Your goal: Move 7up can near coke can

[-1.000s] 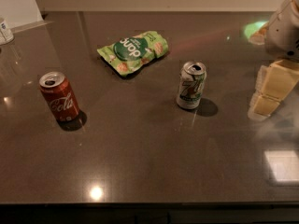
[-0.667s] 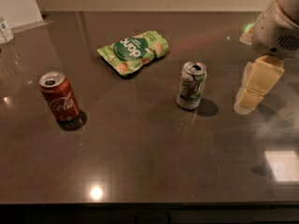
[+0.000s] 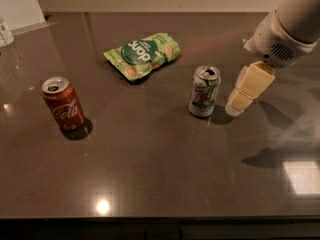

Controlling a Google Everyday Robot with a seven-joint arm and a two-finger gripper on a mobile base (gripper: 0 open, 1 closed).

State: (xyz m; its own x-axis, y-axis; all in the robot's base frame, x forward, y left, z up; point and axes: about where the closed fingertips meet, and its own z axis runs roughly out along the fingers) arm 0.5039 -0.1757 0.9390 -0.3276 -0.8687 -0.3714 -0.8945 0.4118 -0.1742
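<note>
Approach phase, single camera view. The gripper [image 3: 237,103] has travelled from the right edge of the frame leftward, toward the centre, over the last second. It now hangs just beside the right flank of the 7up can [image 3: 204,91], well above the table [image 3: 165,184]. A narrow gap appears to remain, so you should read this as no contact yet. Whether the gripper is open or closed cannot be told from this view. The arm [image 3: 287,31] enters from the upper right corner.

The 7up can stands upright right of centre, where it stood a second ago. The coke can [image 3: 62,104] is likewise unmoved, upright at the left of the frame and well apart from the 7up can. A green snack pouch [image 3: 142,55] lies flat in the upper middle, behind the line between the two cans.

Judgement: only the arm has changed, so the task itself has not advanced. You are closing in for the grasp. The carry leftward across the bare dark surface is still to come, and the pouch looks clear of that path.
</note>
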